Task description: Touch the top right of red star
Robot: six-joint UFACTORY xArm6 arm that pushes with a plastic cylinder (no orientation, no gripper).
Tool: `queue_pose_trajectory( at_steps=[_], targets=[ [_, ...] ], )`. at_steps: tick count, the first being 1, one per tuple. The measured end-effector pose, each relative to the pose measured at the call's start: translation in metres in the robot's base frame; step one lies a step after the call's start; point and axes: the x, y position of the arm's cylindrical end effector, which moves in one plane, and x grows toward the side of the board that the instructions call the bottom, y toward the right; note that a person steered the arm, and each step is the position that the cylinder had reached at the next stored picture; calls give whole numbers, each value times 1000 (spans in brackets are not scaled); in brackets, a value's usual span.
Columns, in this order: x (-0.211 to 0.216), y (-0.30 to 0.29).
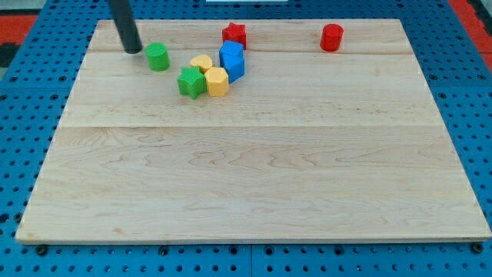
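Note:
The red star [234, 34] lies near the view's top edge of the wooden board, a little left of centre. My tip [132, 50] rests on the board far to the star's left, just left of the green cylinder [157, 56]. The dark rod rises from the tip toward the view's top. The tip is apart from the star, with the green cylinder between them.
Below the star sits a cluster: two blue blocks [231, 60], a yellow heart [201, 63], a yellow hexagon-like block [217, 81] and a green star [191, 82]. A red cylinder [331, 37] stands at the view's top right. The wooden board [254, 169] lies on a blue pegboard.

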Motion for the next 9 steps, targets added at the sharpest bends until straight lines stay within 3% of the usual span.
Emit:
queue_pose_trajectory(
  at_steps=[3, 4, 5, 6, 7, 8, 9],
  targets=[
    [19, 63],
    [-28, 36],
    [-78, 79],
    [-81, 126],
    [-79, 217],
    [-79, 232],
    [-77, 207]
  ],
)
